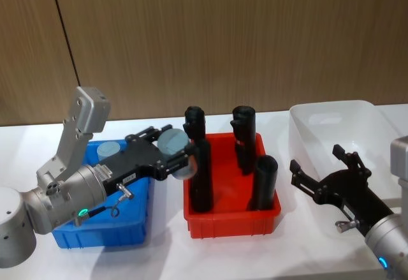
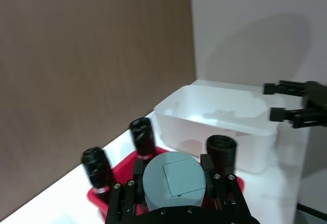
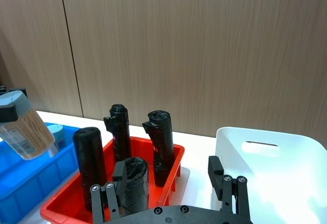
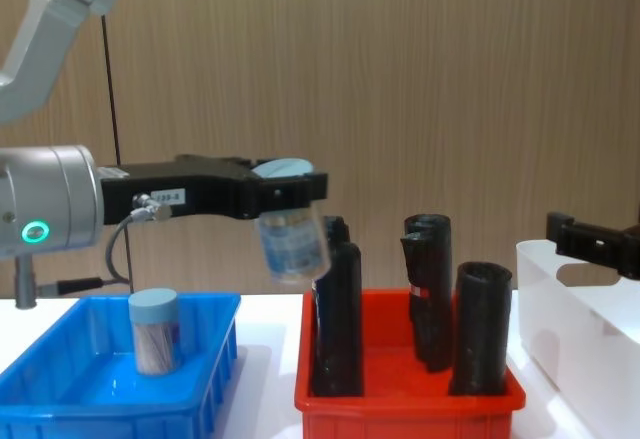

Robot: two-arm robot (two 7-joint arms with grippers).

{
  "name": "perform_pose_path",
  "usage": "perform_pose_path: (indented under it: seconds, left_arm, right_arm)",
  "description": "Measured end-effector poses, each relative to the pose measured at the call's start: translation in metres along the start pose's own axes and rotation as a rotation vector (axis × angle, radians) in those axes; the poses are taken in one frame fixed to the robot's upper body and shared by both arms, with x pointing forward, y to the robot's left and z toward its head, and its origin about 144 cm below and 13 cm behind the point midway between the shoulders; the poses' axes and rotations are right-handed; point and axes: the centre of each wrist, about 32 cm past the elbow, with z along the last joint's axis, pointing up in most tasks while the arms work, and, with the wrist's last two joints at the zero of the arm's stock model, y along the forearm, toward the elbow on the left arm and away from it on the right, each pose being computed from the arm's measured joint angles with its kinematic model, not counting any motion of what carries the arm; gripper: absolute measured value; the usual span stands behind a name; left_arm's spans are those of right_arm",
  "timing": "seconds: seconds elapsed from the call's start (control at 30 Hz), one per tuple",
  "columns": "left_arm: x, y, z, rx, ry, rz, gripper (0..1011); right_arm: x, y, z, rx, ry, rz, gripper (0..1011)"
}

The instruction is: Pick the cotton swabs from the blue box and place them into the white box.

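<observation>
bright, even light; mild glare in the white box [image 2: 209, 134], soft shadows on the table [image 1: 167, 254] (another on the wall [image 2: 265, 45]).

Pale-blue-lidded cotton swabs [image 4: 290, 241], blue box [image 4: 226, 347], red bin [image 4: 400, 405], black cylinders [image 4: 478, 327], translucent white box [image 4: 585, 334].

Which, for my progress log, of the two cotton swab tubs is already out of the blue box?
The tilted tub gripped in the left end effector, raised in the air; the other tub stands upright on the blue box's floor.
</observation>
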Motion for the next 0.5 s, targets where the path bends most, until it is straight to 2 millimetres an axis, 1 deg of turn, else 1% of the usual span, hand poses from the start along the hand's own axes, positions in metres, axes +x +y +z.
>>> perform_pose_path:
  seconds: [0.27, 0.5]
  left_arm:
    - [0.005, -0.008, 0.000, -0.026, 0.033, -0.133, 665]
    - [0.009, -0.016, -0.004, -0.051, 0.076, -0.245, 666]
  right_arm:
    - [0.000, 0.000, 0.000, 0.000, 0.000, 0.000, 1002]
    - [0.000, 0.000, 0.000, 0.000, 0.000, 0.000, 1002]
